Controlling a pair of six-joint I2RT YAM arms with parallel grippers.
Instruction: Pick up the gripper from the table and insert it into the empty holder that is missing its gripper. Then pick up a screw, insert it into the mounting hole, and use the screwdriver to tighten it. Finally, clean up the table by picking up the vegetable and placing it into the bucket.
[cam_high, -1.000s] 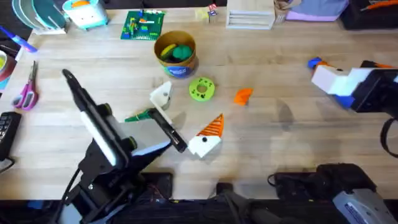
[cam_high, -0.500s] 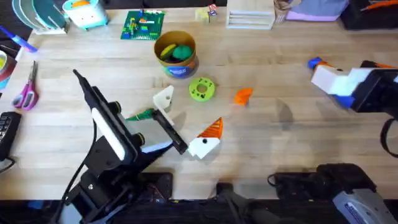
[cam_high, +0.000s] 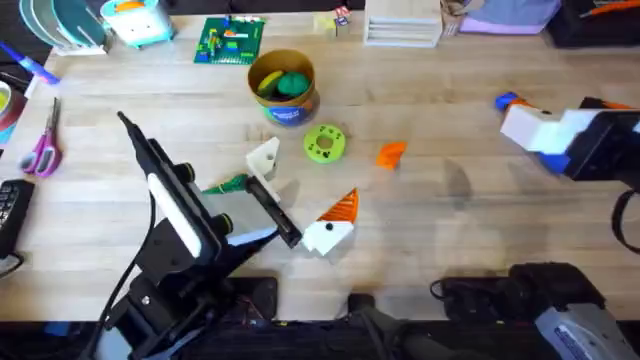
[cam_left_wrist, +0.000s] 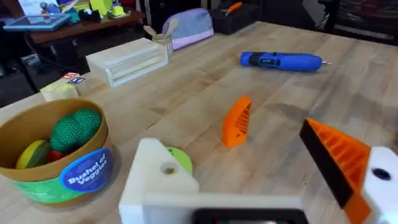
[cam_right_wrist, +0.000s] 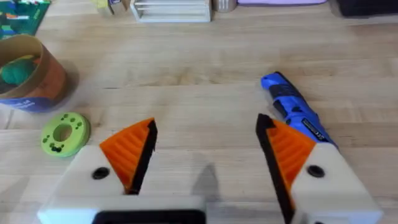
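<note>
The loose orange gripper (cam_high: 390, 153) lies at three o'clock of the bare white holder (cam_high: 262, 156); the right gripper (cam_right_wrist: 205, 155), jaws spread, should straddle its ribbed sides squarely.

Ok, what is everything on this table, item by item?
table: one, pale wood, under everything
bucket: one, tan with blue label, far centre, holding green and yellow toys
disc: one, green with holes, just in front of the bucket
gripper: one, orange, loose, right of the disc
vegetable: one, green, left of the holder
screwdriver: one, blue, far right
scissors: one pair, pink handles, left edge
holder: one, plain white, a finger of the left gripper
left gripper: open, other finger orange-tipped
right gripper: open, both tips orange
</note>
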